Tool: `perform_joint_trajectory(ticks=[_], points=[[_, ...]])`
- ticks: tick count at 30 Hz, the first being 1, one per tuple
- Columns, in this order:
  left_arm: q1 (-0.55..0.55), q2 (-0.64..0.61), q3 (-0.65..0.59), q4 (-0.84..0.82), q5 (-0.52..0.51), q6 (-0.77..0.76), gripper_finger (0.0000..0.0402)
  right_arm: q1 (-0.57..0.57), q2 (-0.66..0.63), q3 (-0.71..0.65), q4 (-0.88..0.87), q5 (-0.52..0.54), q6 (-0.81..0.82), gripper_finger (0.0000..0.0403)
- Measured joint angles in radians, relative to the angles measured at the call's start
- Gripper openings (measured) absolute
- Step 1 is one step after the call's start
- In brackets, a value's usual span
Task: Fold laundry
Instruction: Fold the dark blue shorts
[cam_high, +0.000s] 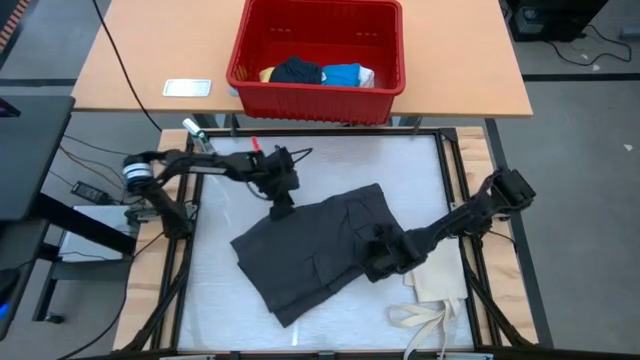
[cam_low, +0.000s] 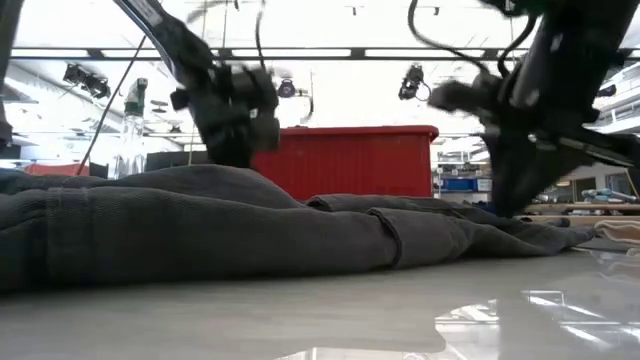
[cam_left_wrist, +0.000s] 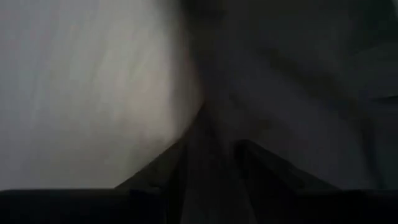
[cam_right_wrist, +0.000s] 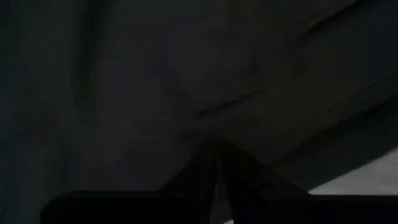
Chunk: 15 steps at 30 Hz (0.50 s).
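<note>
Dark grey cargo shorts (cam_high: 320, 245) lie spread and rumpled on the white table mat, also filling the low view as shorts (cam_low: 200, 230). My left gripper (cam_high: 283, 208) points down at their far-left edge. My right gripper (cam_high: 379, 260) is down at their right edge; it is shut on the cloth. The bright blue (cam_high: 345, 73), navy (cam_high: 297, 70), yellow and white pieces lie in a red basket (cam_high: 310, 97) beyond the far edge. My left gripper is part open just over the shorts' far-left edge (cam_left_wrist: 208, 134), coming from above. The cloth there is still low on the mat. My right gripper, fingertips (cam_right_wrist: 214, 163) together, nips the shorts' right edge (cam_right_wrist: 205, 115) from above, slanting in from the table's right; the layers cannot be told.
A cream tote bag (cam_high: 440, 283) lies at the near right, partly under my right arm, straps (cam_high: 420, 320) trailing to the near edge. A small white flat object (cam_high: 187, 88) sits on the wooden table left of the basket. Bare mat (cam_high: 215, 290) lies to the near left.
</note>
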Motion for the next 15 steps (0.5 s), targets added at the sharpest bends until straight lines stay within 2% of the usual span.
perform_joint_trajectory(ticks=[4, 8, 12, 15], points=[[0.042, 0.071, 0.002, -0.144, 0.047, 0.052, 0.0151, -0.069, 0.0, 0.0, -0.115, -0.119, -0.181, 0.0032], [0.054, 0.086, 0.003, -0.321, 0.122, 0.055, 0.0151, -0.186, 0.0, -0.022, -0.104, -0.166, -0.422, 0.0023], [0.043, 0.051, -0.004, -0.43, 0.172, 0.027, 0.0151, -0.332, -0.001, -0.056, 0.023, -0.188, -0.702, 0.0014], [0.034, -0.013, -0.003, -0.437, 0.187, 0.012, 0.0151, -0.436, -0.001, -0.067, 0.171, -0.222, -0.938, 0.0013]])
